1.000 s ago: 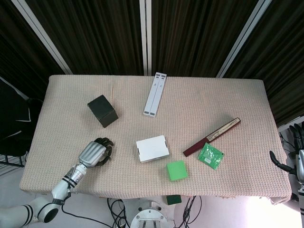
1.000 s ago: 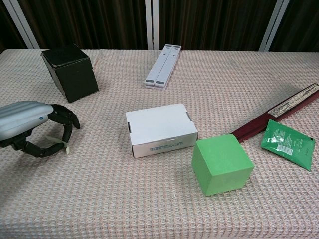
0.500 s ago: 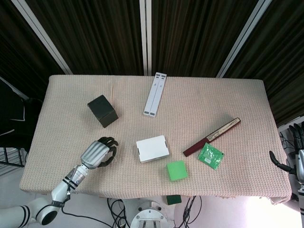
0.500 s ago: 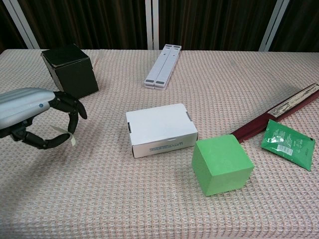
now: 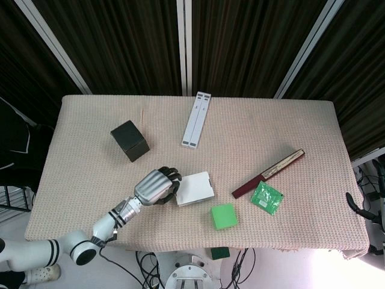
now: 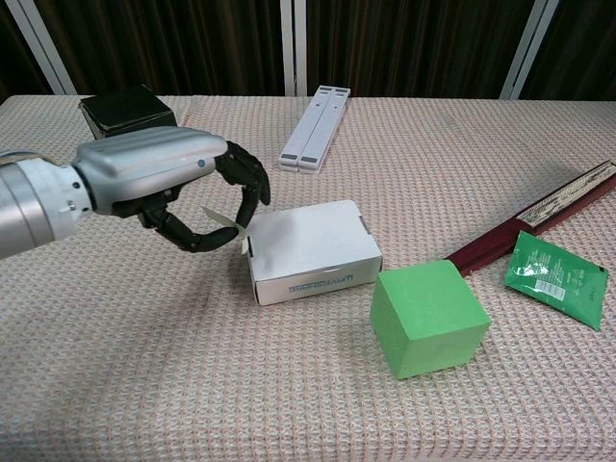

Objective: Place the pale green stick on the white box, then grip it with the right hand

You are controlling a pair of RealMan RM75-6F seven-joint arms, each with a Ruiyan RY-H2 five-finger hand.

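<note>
**Stick pinched at the box's edge**

The left hand [image 6: 164,183] pinches the pale green stick [image 6: 223,222] between thumb and curled fingers [image 6: 252,188], just left of the white box [image 6: 310,249]. The right hand's fingers are out of view.

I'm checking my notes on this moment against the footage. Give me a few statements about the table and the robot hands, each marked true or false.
1. The left robot hand holds the pale green stick beside the white box. True.
2. The stick already lies on the white box. False: it is pinched in the fingers at the box's left edge.
3. The green cube sits on the white box. False: it rests on the table in front of it and to the right.
4. The right robot hand is off the table's right edge. True.
</note>
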